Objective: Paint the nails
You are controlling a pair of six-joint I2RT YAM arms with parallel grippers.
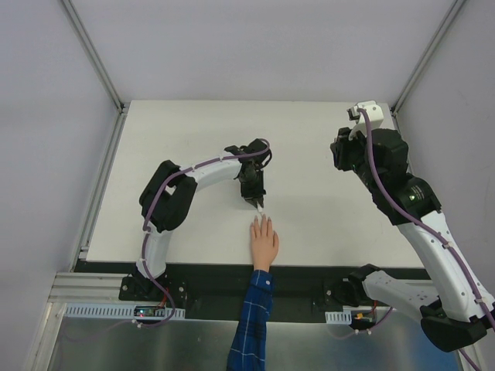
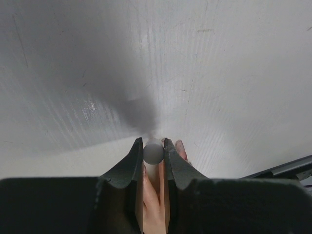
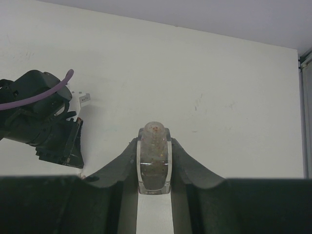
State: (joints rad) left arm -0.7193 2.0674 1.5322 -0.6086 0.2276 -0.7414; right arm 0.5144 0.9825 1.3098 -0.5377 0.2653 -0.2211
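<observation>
The flesh-coloured mannequin hand [image 1: 264,241] lies palm down near the table's front edge, its blue plaid sleeve [image 1: 254,325] trailing off the table. My left gripper [image 1: 257,202] hovers right over its fingertips, shut on a white round-topped brush handle [image 2: 153,152]. In the left wrist view the mannequin's fingers [image 2: 151,195] show between the jaws, and one nail [image 2: 181,146] beside the right jaw looks reddish. In the top view the nails are too small to make out. My right gripper [image 1: 340,154] is raised at the back right, shut on a small glittery polish bottle [image 3: 154,156].
The white table [image 1: 193,124] is bounded by metal frame posts at both back corners [image 1: 116,100]. A black rail runs along the front edge [image 1: 309,272]. In the right wrist view, the left arm's wrist and purple cable [image 3: 48,122] stand to the left.
</observation>
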